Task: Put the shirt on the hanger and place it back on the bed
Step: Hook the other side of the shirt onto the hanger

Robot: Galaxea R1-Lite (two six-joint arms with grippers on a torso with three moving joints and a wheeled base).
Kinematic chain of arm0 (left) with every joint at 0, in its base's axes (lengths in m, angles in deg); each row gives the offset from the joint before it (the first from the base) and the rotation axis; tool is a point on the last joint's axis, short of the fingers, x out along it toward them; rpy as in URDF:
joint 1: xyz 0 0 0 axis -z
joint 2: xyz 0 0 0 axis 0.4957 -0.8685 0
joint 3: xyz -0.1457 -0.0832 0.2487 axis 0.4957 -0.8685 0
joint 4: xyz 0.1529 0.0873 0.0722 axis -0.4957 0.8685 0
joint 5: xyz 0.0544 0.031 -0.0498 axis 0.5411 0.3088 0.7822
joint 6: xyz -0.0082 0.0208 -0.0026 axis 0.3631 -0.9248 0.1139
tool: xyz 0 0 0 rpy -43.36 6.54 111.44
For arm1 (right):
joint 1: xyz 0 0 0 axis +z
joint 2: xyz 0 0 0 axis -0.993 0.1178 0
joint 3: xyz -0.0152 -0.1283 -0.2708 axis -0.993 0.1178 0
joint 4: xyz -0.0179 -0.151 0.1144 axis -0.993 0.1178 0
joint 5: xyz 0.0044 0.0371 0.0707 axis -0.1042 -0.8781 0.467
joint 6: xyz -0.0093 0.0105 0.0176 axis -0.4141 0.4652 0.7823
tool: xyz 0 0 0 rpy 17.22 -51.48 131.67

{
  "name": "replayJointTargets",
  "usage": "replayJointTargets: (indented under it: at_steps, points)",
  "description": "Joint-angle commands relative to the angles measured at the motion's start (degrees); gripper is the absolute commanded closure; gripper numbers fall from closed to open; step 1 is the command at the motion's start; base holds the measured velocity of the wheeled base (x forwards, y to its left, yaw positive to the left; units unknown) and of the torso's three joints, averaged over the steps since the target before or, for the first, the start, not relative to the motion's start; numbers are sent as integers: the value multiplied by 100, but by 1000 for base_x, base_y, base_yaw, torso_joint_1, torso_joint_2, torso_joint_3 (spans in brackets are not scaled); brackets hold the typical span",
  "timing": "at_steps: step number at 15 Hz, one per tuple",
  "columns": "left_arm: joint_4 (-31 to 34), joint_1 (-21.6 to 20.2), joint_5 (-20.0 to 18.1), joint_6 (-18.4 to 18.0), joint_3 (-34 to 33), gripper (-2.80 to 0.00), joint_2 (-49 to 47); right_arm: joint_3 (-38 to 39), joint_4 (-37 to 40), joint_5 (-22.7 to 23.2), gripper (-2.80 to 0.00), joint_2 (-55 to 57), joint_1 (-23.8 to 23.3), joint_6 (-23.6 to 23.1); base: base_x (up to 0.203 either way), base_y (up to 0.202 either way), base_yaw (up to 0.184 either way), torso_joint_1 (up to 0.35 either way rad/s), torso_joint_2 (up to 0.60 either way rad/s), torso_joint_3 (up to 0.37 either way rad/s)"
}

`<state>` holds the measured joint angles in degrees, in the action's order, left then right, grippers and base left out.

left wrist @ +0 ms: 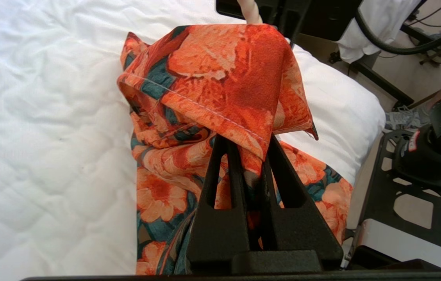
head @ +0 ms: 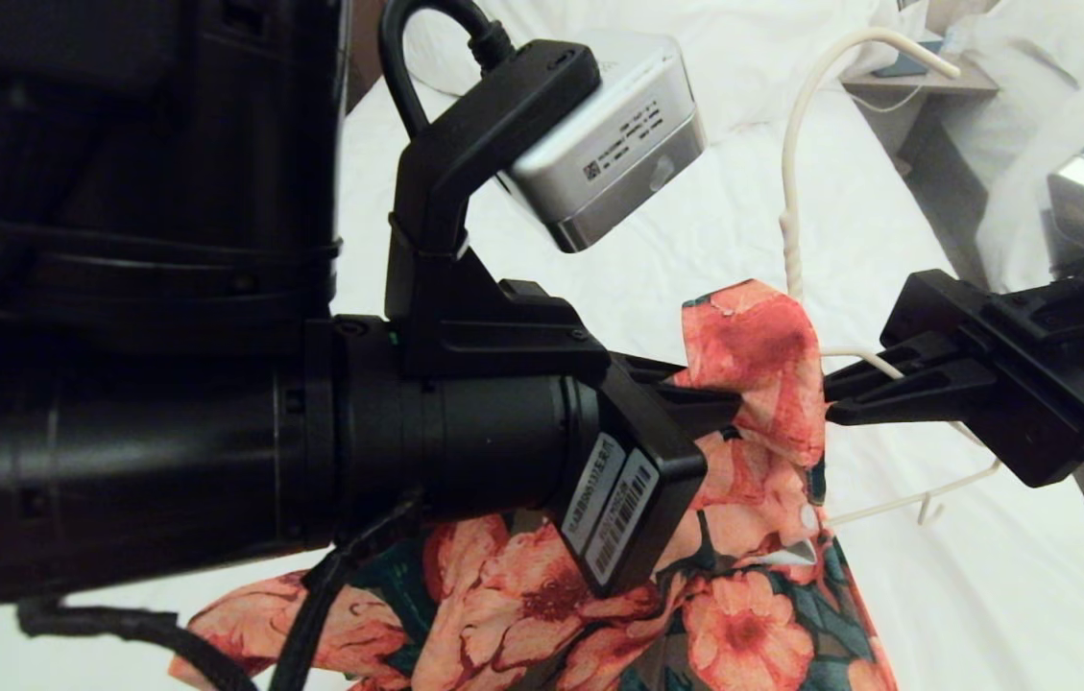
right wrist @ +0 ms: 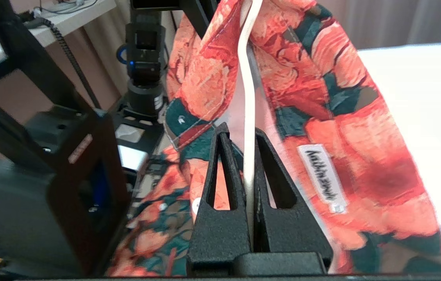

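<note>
We saw the left arm fill the left half of the head view, its wrist camera (head: 614, 144) jutting up at top centre. Just right of centre, the left gripper (head: 710, 403) was clenched on a fold of the shirt (head: 753, 384); in the left wrist view its fingers (left wrist: 226, 168) pinched the hemmed edge of the cloth, which draped over their tips. The shirt hung from that grip and spilled down to the lower middle of the head view, its lower part lying on the bed (head: 935, 595), whose white sheet filled the background. Right of the shirt, the hanger (head: 796, 163) stood upright, its hook curving toward the upper right and its twisted neck meeting the top of the raised fold. The hanger's lower wire showed to the right of the cloth. From the right edge, the right gripper (head: 839, 389) reached in level, clamped on the hanger's wire; the right wrist view showed the white wire running straight between its closed fingers (right wrist: 220, 175), with the shirt's collar and its label (right wrist: 322, 175) just behind. A nightstand (head: 926, 82) sat at upper right.
</note>
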<state>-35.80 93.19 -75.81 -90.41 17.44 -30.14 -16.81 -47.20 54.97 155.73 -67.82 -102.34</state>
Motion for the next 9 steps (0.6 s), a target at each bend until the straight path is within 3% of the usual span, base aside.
replayJointTargets:
  at_steps: [1, 2, 3, 9]
  points:
    - [9, -2, 3, -6, 5, 0, -1, 37, -125, 45, 0, 59, -11, -17, 0, 0, 0, 0, 0, 0]
    - [9, -2, 3, -7, 5, 0, -8, 78, -193, 39, -126, 61, -12, -17, 0, 0, 0, 0, 0, 0]
    - [9, -2, 3, -6, 5, 0, -7, 98, -216, 30, -280, 48, -11, -17, 0, 0, 0, 0, 0, 0]
    - [9, -11, 3, -5, 163, 0, 62, 217, 48, 21, -280, -256, -308, -8, 0, 0, 0, 0, 0, 0]
